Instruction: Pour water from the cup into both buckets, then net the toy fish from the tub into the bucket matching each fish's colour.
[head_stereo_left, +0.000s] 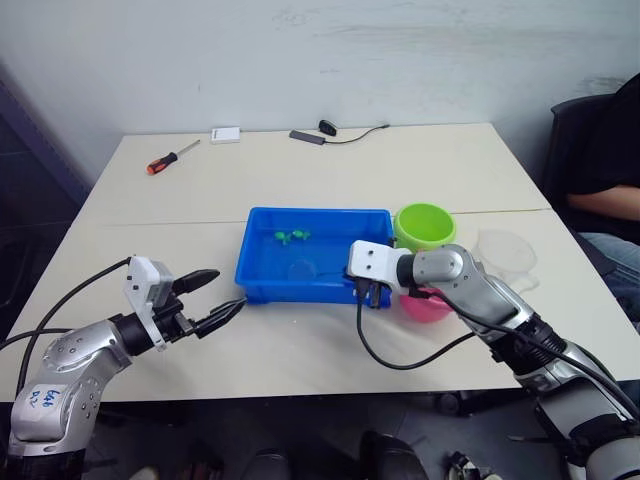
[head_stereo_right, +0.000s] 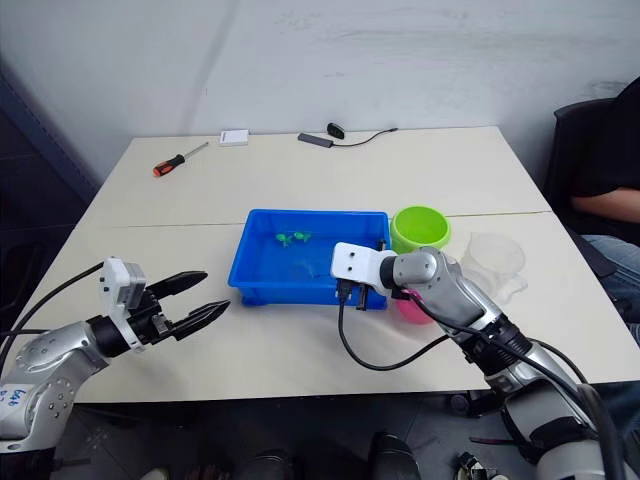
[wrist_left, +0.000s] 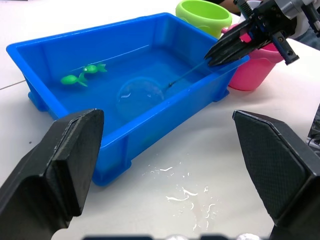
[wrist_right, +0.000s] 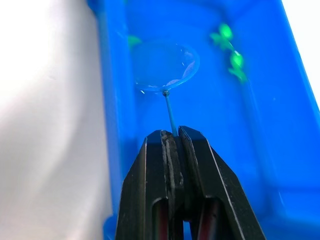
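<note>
Office or lab: plain white table (head_stereo_left: 300, 170), screwdriver (head_stereo_left: 172, 158), cable (head_stereo_left: 345, 134).

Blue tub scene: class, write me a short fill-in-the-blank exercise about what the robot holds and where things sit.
1. The right end effector is shut on the handle of the ____.
2. The fish in the tub are coloured ____.
3. The left end effector is ____ and holds nothing.
4. Beside the green bucket stands a ____ bucket.

Missing words: net; green; open; pink

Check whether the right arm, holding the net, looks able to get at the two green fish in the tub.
Probably yes. The right claw grips the net with its hoop already in the tub, and only open water lies between it and the green fish.
</note>
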